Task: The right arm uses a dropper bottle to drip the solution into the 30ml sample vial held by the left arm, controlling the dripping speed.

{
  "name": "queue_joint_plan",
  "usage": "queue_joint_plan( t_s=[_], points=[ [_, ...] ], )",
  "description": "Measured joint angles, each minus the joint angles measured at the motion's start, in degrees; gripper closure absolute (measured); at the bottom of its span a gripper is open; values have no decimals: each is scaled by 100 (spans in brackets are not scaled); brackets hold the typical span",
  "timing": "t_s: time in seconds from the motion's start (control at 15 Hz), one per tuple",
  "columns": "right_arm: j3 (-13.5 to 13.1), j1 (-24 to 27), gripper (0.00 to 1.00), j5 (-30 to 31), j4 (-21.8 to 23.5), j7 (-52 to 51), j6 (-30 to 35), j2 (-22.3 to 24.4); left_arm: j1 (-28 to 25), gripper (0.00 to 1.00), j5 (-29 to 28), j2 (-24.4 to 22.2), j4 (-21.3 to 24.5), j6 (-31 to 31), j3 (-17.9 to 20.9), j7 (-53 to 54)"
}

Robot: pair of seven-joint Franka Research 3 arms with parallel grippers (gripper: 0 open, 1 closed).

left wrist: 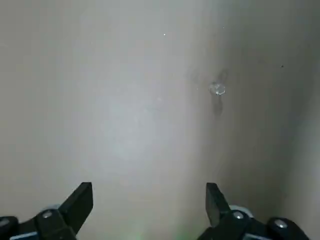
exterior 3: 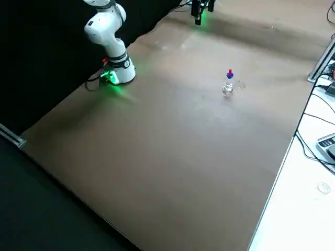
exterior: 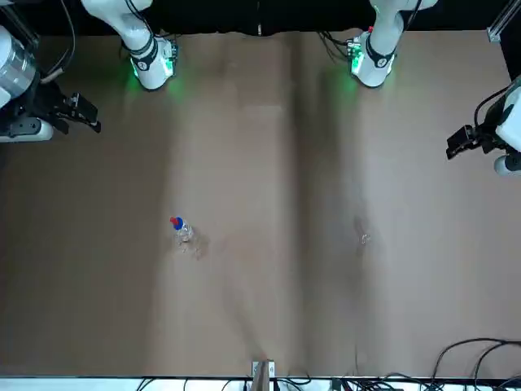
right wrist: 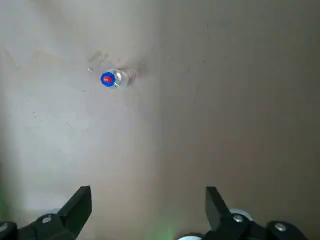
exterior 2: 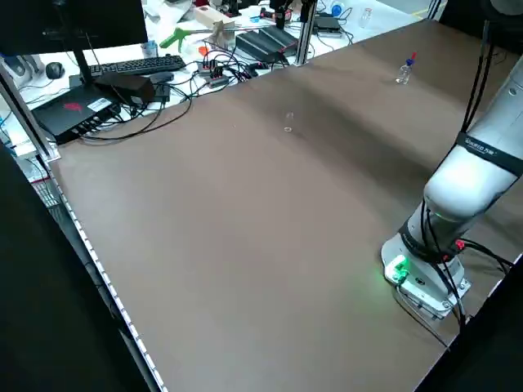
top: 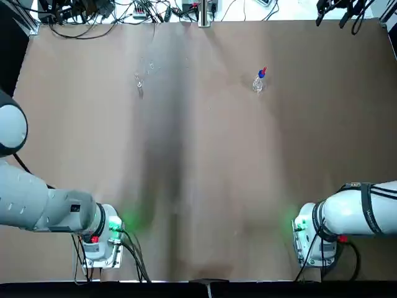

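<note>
**A:** Top view. Clear bottle with blue collar and red dropper bulb [top: 259, 82] is on the brown desk [top: 211, 149], far from the bases, on the right arm's half. Small clear glass vial [top: 139, 85] is well apart, toward the left arm [top: 49, 202].

**B:** Which arm for which?

**A:** Judgement: right for bottle, left for vial. Neither piece is held; dripping not begun.

**B:** Front view?

**A:** Right gripper [exterior: 91, 116] hangs above its outer side of the desk; the bottle lies inward and toward this camera. Left gripper [exterior: 457, 143] mirrors it, with the vial inward.

**B:** Left side view?

**A:** Bottle and vial show well apart, no jaws around either.

**B:** Right side view: long axis?

**A:** Bottle upright, bulb on top, so axis vertical. The solution's level I cannot tell.

**B:** Left wrist view?

**A:** Jaws wide, nothing between them. Vial well off their closing line; its axis I cannot settle.

**B:** Right wrist view?

**A:** Jaws wide, also empty. Bulb and collar face the camera obliquely, bottle well beyond the fingertips. Judgement: the right gripper should travel inward and forward before lowering; a careless approach could topple the bottle.
</note>
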State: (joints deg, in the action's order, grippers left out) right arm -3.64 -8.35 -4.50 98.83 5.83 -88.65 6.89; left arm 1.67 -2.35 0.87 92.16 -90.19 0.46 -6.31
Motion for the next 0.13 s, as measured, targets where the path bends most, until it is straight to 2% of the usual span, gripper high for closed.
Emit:
queue_joint_plan(
  t_s=[0.13],
  points=[
    [0,60,0,64,-3,-3,69,9,0,0,0,0,-4,-30,0,4]
  ],
)
